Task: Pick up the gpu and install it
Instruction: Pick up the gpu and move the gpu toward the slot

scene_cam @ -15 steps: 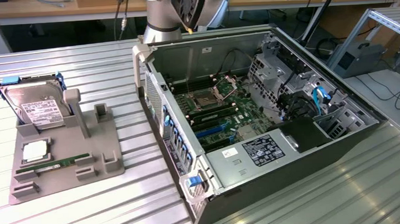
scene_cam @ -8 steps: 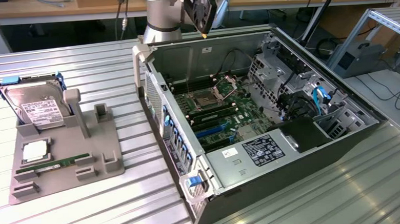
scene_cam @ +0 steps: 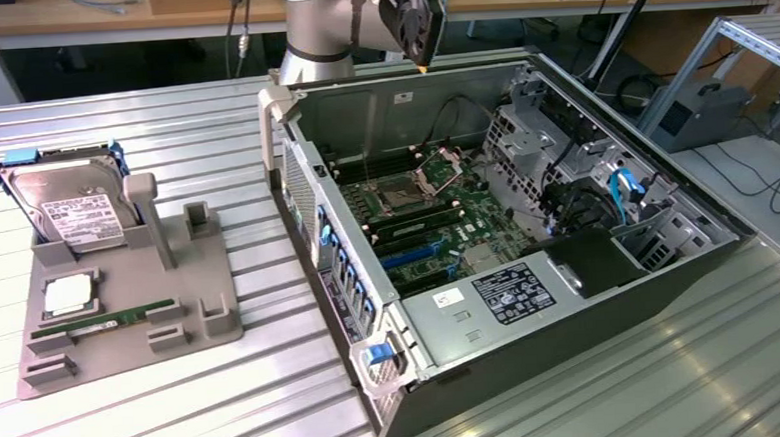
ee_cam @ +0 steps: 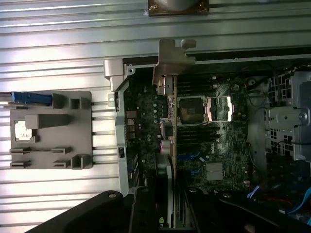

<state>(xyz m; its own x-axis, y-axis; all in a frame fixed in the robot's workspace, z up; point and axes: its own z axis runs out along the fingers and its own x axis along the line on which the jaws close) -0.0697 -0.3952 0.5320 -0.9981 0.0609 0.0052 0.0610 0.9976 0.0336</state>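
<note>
One gpu (scene_cam: 416, 17), clamped in pincer (ee_cam: 167, 208), above case (scene_cam: 357, 110)

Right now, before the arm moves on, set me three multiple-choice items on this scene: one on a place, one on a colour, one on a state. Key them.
1. Where is the gpu?
A. flat on the table
B. in the air over the computer case
C. seated in a slot

2. What colour is the memory stick on the grey fixture?
A. green
B. red
C. white

3. How is the computer case?
A. shut, panel on
B. open, motherboard exposed
C. standing upright

Key: 1 B, the gripper holds it above the case; 2 A, a green strip lies in the fixture's holder; 3 B, the boards inside show from above.
</note>
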